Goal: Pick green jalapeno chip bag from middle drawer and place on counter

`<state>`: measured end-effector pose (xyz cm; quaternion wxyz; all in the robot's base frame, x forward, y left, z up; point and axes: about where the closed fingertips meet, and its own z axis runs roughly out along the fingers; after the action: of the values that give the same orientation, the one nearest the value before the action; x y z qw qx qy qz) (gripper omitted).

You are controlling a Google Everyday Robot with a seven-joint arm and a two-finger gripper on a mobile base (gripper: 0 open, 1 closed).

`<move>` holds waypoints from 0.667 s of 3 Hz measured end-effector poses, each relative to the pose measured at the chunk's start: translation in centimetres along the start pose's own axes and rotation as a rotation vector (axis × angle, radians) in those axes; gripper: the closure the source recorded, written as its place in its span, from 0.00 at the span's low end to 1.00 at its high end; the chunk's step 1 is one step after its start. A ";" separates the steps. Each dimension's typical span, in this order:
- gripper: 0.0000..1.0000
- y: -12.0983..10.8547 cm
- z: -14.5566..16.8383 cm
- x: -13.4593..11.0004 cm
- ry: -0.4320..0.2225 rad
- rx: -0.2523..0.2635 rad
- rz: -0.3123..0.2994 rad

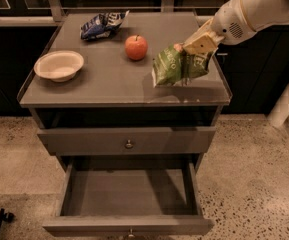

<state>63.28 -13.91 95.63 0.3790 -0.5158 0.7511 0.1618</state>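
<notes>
Grey middle drawer [129,194] pulled out with bare floor showing, pale bowl [59,65] on the counter [109,84], and over its right front corner the green jalapeno chip bag [176,66] with its top in the opening gripper [193,47], reaching in from the right.

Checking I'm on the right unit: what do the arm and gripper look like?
The arm is a thick, rounded white tube with a dotted round patch near the wrist. The gripper, at the bag over the right of the counter, is a tan, wedge-shaped piece. No cables show.
</notes>
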 end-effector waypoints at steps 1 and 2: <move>0.36 0.0 0.0 0.0 0.000 0.000 0.000; 0.13 0.0 0.0 0.0 0.000 0.000 0.000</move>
<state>63.28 -13.90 95.63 0.3790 -0.5158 0.7511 0.1618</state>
